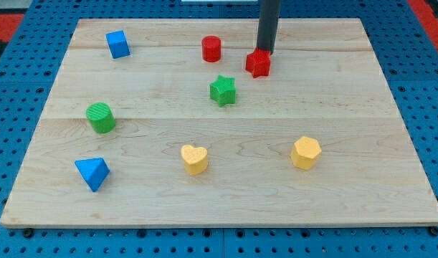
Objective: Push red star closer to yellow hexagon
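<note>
The red star (259,64) lies near the view's top, right of centre. The yellow hexagon (305,153) lies lower right, well below the star. My tip (266,52) stands at the star's top edge, touching or almost touching it, on the side away from the hexagon. The dark rod rises from there out of the view's top.
A red cylinder (211,49) lies left of the star. A green star (222,90) lies below-left of it. A yellow heart (194,158), green cylinder (100,117), blue cube (117,44) and blue triangular block (93,173) lie further left. The wooden board (391,193) sits on blue pegboard.
</note>
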You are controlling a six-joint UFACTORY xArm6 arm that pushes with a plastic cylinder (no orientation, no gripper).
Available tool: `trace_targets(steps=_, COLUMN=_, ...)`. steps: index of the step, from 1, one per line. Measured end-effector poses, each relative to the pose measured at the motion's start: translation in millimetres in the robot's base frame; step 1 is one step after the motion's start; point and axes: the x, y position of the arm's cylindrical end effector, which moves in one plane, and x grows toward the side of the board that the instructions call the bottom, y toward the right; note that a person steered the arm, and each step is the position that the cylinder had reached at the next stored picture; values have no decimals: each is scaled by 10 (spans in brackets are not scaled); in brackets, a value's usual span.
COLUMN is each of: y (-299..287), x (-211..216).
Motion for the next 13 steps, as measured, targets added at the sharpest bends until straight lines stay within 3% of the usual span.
trace_targets(steps=2, y=-593, x=107)
trace_targets(steps=3, y=-532, x=581)
trace_targets(steps=4, y=-173, x=730)
trace_targets(steps=6, y=-592, x=284)
trace_targets(steps=9, y=381, x=168)
trace_targets(steps=13, y=538, x=218)
